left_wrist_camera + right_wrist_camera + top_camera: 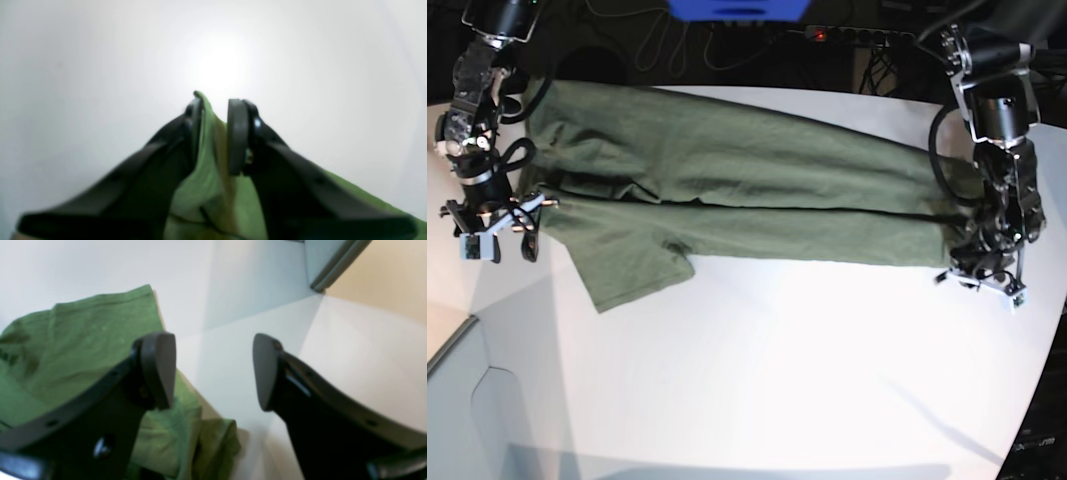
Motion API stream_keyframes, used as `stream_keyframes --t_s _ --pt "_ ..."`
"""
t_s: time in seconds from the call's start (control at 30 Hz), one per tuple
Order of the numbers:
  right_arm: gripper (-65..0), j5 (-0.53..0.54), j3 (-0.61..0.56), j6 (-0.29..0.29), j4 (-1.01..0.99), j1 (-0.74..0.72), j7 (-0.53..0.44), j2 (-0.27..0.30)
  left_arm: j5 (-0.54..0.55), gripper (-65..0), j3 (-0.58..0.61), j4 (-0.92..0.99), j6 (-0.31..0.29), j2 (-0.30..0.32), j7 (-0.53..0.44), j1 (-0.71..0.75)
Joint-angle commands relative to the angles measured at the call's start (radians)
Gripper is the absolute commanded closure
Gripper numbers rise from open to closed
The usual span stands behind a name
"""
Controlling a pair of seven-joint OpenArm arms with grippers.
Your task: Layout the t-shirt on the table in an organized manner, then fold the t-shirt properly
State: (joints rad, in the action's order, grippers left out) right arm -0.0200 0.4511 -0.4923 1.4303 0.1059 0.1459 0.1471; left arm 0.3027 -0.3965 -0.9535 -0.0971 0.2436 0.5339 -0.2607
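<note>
Your table (777, 370) lay nearest the base camera, wide and white. The t-shirt (727, 190) stretched across its far half, folded lengthwise, one sleeve poking toward you at the left. Your left gripper (215, 133) had cloth between its jaws at the shirt's end. Your right gripper (213, 371) stood released, jaws wide, beside the other end.
</note>
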Motion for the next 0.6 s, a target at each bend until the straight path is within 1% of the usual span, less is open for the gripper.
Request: stream_keyframes --t_s 0.0,0.03,0.07,0.13,0.33,0.37,0.5,0.57 --pt "-36.6 0.013 0.004 0.004 0.017 -0.010 -0.027 0.013 0.005 -5.5 0.000 -0.015 0.001 0.013 -0.021 -0.024" --pt "-36.6 0.013 0.004 0.004 0.017 -0.010 -0.027 0.013 0.005 -0.6 0.000 -0.015 0.001 0.013 -0.018 -0.024" --pt "-36.6 0.013 0.004 0.004 0.017 -0.010 -0.027 0.012 0.005 0.0 0.000 -0.015 0.001 0.013 -0.014 -0.024" --pt "-36.6 0.013 0.004 0.004 0.017 -0.010 -0.027 0.012 0.003 -0.9 0.000 -0.017 0.001 0.013 -0.014 -0.024" --pt "-36.6 0.013 0.004 0.004 0.017 -0.013 -0.027 0.010 0.010 0.0 -0.002 -0.069 0.001 0.013 -0.014 -0.002" --pt "-36.6 0.013 0.004 0.004 0.017 -0.013 -0.027 0.010 0.010 -0.5 -0.002 -0.077 0.001 0.013 -0.014 0.002" --pt "-36.6 0.013 0.004 0.004 0.017 -0.013 -0.027 0.010 0.010 -7.0 -0.002 -0.080 0.001 0.013 -0.018 0.007" --pt "-36.6 0.013 0.004 0.004 0.017 -0.013 -0.027 0.010 0.010 -8.1 -0.002 -0.075 0.001 0.012 -0.022 0.008"
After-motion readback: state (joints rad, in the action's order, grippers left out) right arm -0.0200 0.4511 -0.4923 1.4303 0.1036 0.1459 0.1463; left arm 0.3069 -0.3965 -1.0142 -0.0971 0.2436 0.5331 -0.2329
